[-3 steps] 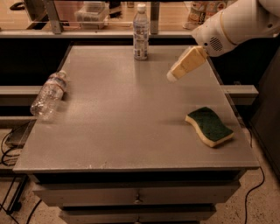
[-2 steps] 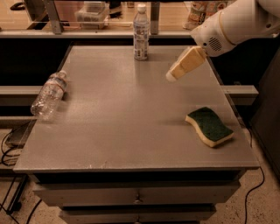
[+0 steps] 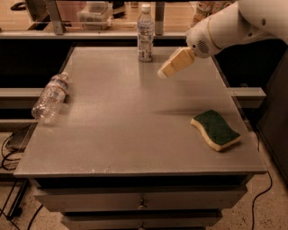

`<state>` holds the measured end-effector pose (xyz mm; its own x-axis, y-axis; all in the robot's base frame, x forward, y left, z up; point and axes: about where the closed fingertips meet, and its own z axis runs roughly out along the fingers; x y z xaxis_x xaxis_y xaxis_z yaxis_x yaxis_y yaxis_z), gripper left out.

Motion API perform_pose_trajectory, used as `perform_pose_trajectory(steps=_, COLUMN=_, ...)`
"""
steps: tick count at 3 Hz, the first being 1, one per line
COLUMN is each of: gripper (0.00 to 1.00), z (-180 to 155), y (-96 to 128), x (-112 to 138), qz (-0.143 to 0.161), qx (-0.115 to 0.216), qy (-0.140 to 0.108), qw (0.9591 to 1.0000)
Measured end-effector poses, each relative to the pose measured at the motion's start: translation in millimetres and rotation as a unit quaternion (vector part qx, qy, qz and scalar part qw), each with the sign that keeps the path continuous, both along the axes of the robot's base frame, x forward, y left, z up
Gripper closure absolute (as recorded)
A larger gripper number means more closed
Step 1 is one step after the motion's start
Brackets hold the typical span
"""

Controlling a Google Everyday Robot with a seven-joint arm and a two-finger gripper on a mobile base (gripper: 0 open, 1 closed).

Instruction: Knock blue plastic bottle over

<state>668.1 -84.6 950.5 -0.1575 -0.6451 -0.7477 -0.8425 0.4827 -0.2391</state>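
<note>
The blue plastic bottle stands upright at the far edge of the grey table, near the middle. It has a white cap and a wide white label. My gripper hangs above the table on the white arm that comes in from the upper right. Its tan fingers point down and to the left. It is to the right of the bottle and nearer to me, apart from it, with nothing in it.
A crinkled clear bottle with a reddish label band lies on its side at the table's left edge. A green and yellow sponge lies at the right. A shelf with a clear container runs behind the table.
The gripper has moved a little to the left, toward the upright bottle. The bottles and the sponge have not moved.
</note>
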Motion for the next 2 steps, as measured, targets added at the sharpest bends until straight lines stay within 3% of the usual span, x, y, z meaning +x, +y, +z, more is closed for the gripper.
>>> perform_pose_trajectory(steps=2, gripper=0.00, z=-9.1, y=20.9, x=76.7, qz=-0.030, qx=0.040, qy=-0.046, qw=0.9977)
